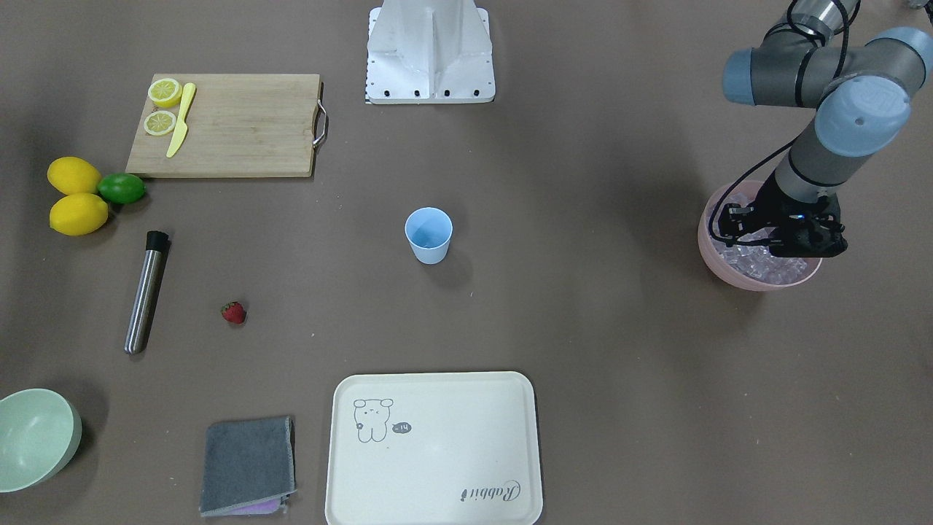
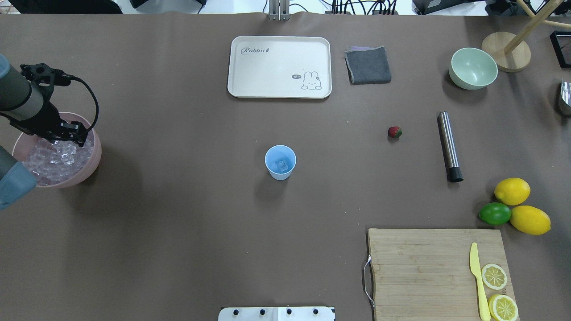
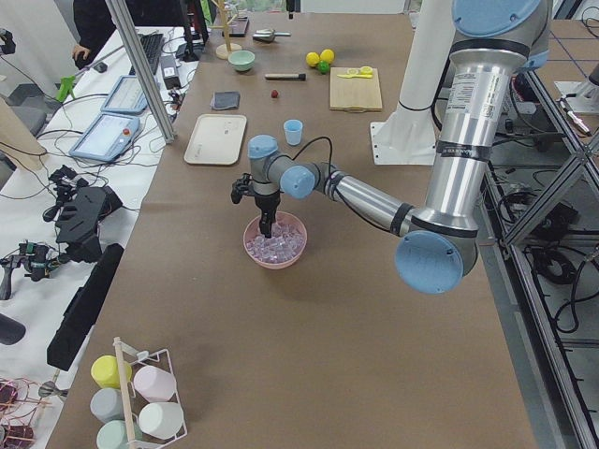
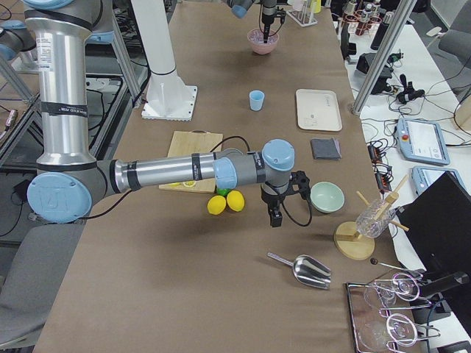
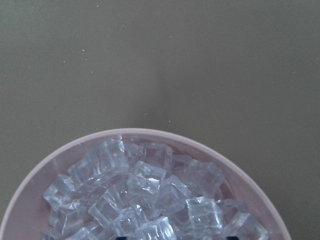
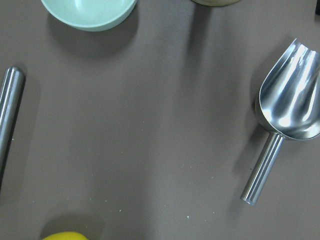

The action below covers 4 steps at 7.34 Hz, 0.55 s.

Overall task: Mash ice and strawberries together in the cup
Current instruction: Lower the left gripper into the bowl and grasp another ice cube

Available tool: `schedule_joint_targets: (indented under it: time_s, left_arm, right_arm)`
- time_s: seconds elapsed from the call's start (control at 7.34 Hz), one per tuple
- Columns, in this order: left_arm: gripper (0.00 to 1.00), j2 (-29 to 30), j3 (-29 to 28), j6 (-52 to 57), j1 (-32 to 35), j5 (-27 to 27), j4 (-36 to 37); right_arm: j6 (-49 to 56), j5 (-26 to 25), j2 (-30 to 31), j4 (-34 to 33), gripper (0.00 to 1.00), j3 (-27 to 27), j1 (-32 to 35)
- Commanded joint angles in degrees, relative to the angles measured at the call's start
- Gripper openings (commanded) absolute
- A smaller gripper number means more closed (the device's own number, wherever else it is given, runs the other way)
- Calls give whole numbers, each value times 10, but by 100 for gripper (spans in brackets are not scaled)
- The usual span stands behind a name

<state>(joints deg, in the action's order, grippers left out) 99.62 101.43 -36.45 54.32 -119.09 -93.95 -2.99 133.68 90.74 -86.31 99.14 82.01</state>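
Note:
The light blue cup point(image 2: 280, 162) stands upright mid-table, with one ice cube point(image 2: 281, 166) in it. It also shows in the front-facing view point(image 1: 428, 235). The pink bowl point(image 2: 91, 165) at the table's left end is full of ice point(image 5: 145, 200). My left gripper point(image 2: 71, 136) is down in this bowl among the cubes, and it is part open. The strawberry point(image 2: 395, 132) lies alone on the table right of the cup. My right gripper point(image 4: 274, 218) hangs over the table's right end near the lemons, and I cannot tell its state.
A steel muddler point(image 2: 448, 147) lies beside the strawberry. A cream tray point(image 2: 236, 67), grey cloth point(image 2: 368, 65) and pale green bowl point(image 2: 473, 67) sit along the far side. Two lemons, a lime point(image 2: 494, 213) and a cutting board point(image 2: 424, 267) are at the near right. A metal scoop point(image 6: 285, 110) lies beyond.

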Motion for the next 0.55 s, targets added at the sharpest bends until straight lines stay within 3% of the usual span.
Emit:
schedule_joint_targets:
  time_s: [0.0, 0.41]
  left_arm:
    - [73, -2, -16, 29, -2, 1, -1]
    - [72, -2, -31, 30, -2, 0, -4]
  right_arm:
    - [0, 0, 0, 0, 100, 0, 0]
    - [-1, -2, -3, 1, 100, -3, -4]
